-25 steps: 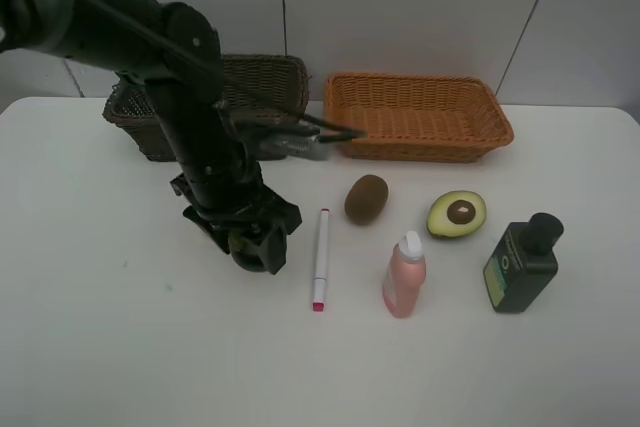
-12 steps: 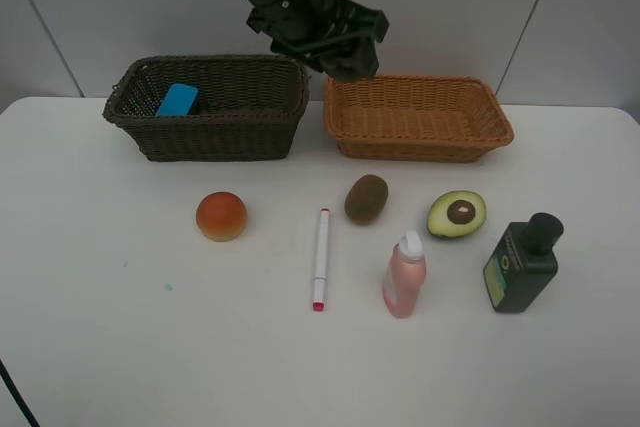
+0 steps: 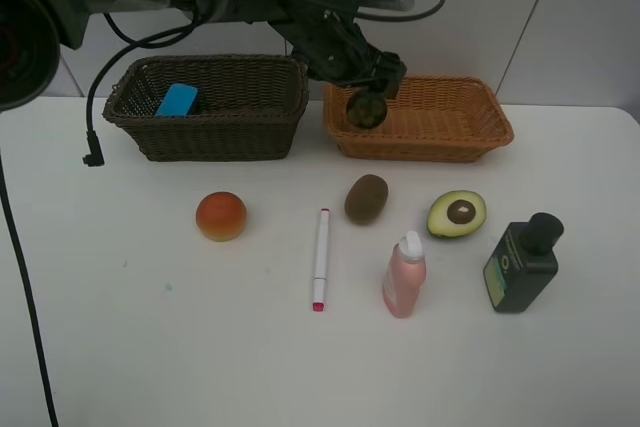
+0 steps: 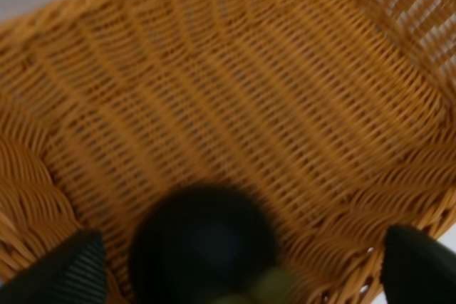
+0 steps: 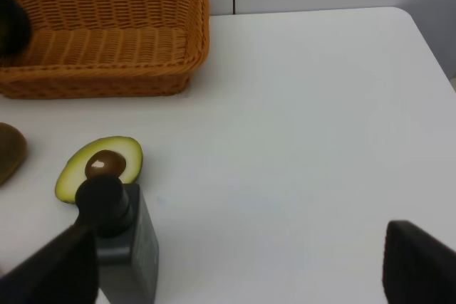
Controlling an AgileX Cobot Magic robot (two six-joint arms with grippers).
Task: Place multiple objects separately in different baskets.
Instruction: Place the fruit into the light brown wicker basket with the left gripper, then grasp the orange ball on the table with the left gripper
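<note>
As our left hand (image 3: 368,95) hangs wide over the one o'clock basket (image 3: 440,150), the loose mangosteen (image 4: 203,247) looks round, hard, slippery; we'd hold its middle.

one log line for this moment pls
phase: release | left claw: open over orange basket | mangosteen: loose under it | blue eraser: in dark basket | right claw: open
</note>
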